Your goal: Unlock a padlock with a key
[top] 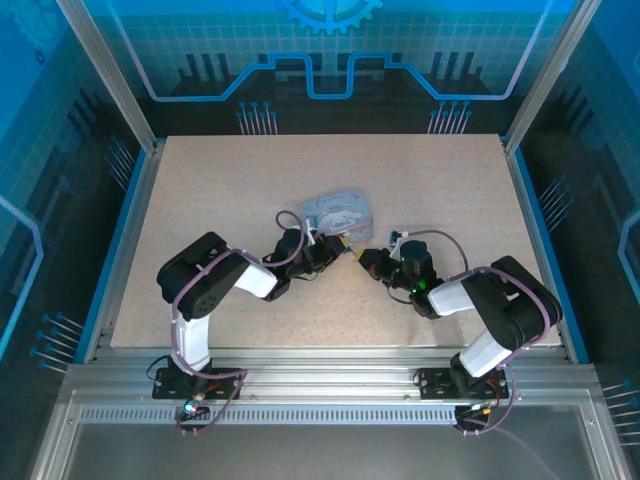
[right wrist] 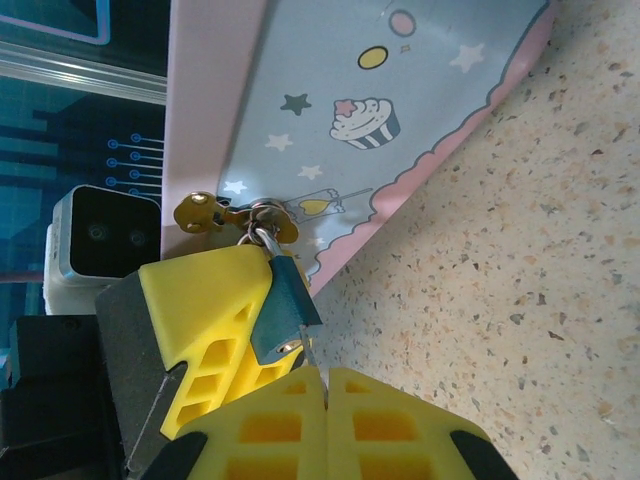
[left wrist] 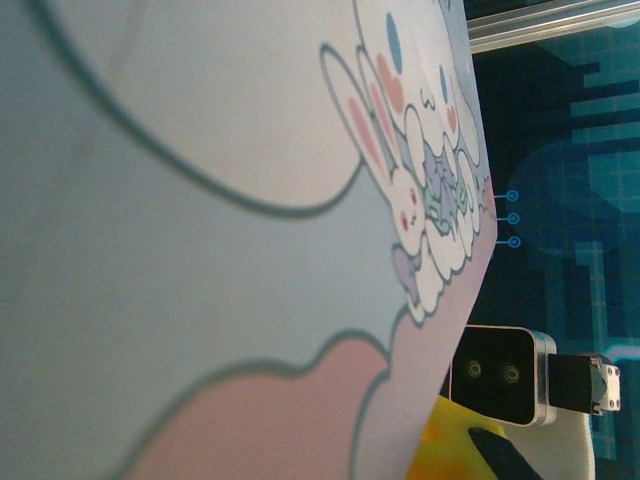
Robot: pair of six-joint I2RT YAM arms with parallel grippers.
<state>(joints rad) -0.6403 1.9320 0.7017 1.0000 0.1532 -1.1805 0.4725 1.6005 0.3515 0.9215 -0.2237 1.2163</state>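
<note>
From above, my left fingers (top: pixel 333 246) and right fingers (top: pixel 366 259) met over the counter (top: pixel 440 180), just near of the one box (top: pixel 338 210). My left wrist looked across its bunny print. From my right wrist, the one padlock (right wrist: pixel 283 315), clamped by my left fingers, stood just far of my right fingers, pinched together on a thin key (right wrist: pixel 311 352) aligned with its length; a brass clasp was beyond.

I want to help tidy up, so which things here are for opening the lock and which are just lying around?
For the job:
padlock
key, seemingly the thin metal sliver pinched in the right gripper
left gripper, holding the padlock

Just there:
box, whose clasp the padlock hangs on
table
</note>
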